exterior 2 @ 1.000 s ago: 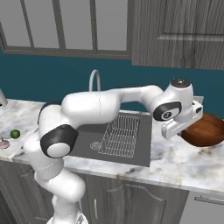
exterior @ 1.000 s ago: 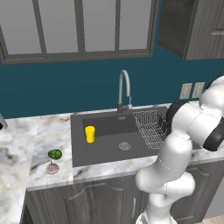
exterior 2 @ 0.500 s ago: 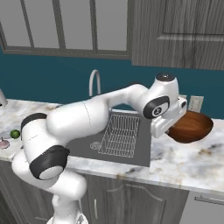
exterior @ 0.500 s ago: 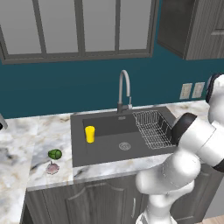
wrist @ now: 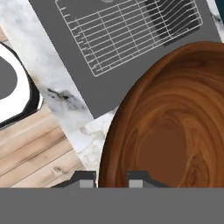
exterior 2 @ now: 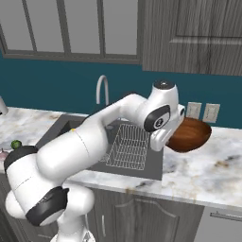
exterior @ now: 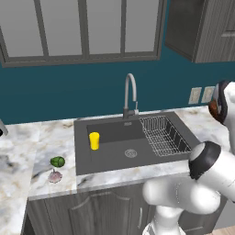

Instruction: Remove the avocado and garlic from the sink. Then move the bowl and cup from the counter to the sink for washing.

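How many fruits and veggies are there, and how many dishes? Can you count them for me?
Fruits and veggies: 2, the avocado and the garlic.
Dishes: 2, the cup and the bowl.
Total: 4.

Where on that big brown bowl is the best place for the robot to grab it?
By the thin rim, one finger inside and one outside, coming from the edge nearest the robot's hand. The bowl is wide and round, probably too broad to span, so its wall is the only part narrow enough. The hand view shows the rim between the fingertips.
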Robot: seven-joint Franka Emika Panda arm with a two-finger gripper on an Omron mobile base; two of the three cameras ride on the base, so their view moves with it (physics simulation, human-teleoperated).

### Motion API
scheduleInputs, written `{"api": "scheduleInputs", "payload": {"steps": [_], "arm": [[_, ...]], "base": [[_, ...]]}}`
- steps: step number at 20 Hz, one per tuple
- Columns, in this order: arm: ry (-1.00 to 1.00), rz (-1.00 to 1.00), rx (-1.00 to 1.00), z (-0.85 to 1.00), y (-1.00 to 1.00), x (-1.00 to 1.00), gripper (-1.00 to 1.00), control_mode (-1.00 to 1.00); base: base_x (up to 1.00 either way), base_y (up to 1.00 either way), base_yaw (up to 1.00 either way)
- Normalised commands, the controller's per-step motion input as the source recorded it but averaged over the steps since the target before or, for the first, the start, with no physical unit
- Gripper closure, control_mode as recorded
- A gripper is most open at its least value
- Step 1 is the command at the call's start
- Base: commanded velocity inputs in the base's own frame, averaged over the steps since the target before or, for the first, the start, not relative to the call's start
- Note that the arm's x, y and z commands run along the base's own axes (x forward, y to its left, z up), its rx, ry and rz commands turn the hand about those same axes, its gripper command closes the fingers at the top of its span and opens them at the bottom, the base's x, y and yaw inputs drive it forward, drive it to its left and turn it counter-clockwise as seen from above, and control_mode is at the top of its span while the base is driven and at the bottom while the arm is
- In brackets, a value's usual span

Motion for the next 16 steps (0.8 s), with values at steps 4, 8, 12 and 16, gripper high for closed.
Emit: {"api": "scheduleInputs", "payload": {"steps": [4,8,12,16], "arm": [[0.00,0.17,0.00,0.06,0.44,-0.10,1.00,-1.00],[0.00,0.17,0.00,0.06,0.43,-0.11,1.00,-1.00],[0.00,0.16,0.00,0.03,0.43,-0.08,1.00,-1.00],[0.00,0.16,0.00,0.02,0.42,-0.05,1.00,-1.00]], "base": [[0.00,0.00,0.00],[0.00,0.00,0.00],[0.00,0.00,0.00],[0.00,0.00,0.00]]}}
